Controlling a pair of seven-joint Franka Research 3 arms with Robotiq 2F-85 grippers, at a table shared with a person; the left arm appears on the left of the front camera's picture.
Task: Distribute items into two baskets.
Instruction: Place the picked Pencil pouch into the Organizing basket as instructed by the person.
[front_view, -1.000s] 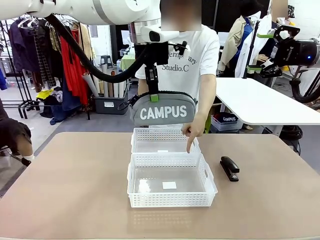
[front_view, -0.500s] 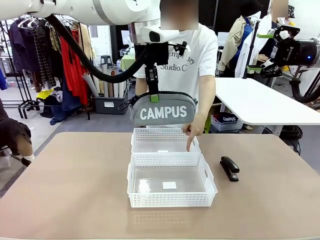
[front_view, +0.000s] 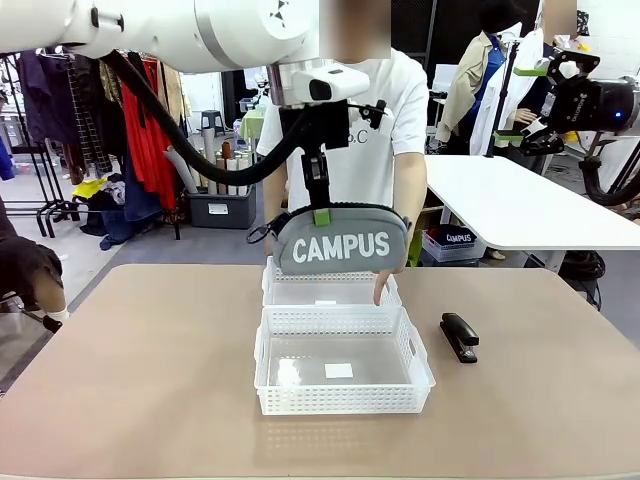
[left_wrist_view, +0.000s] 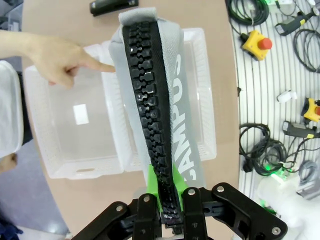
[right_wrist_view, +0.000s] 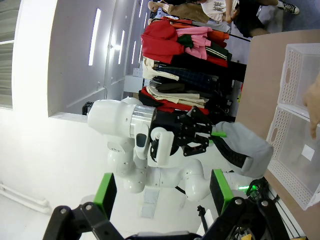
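Currently, the left gripper (front_view: 321, 216) is clamped on the zipper edge of the grey "CAMPUS" pouch (front_view: 342, 243), suspending it at frame centre above the far basket (front_view: 272, 288). The person's hand (front_view: 384, 282) points down at that basket. The near basket (front_view: 340, 400) sits directly in front. The black stapler (front_view: 459, 337) lies lower right of both. The right gripper (right_wrist_view: 161, 192) has its jaws spread wide, holding nothing.

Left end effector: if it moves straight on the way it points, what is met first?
The left end effector is shut on the pouch, which would reach the baskets first, near their adjoining rims; which basket is unclear.
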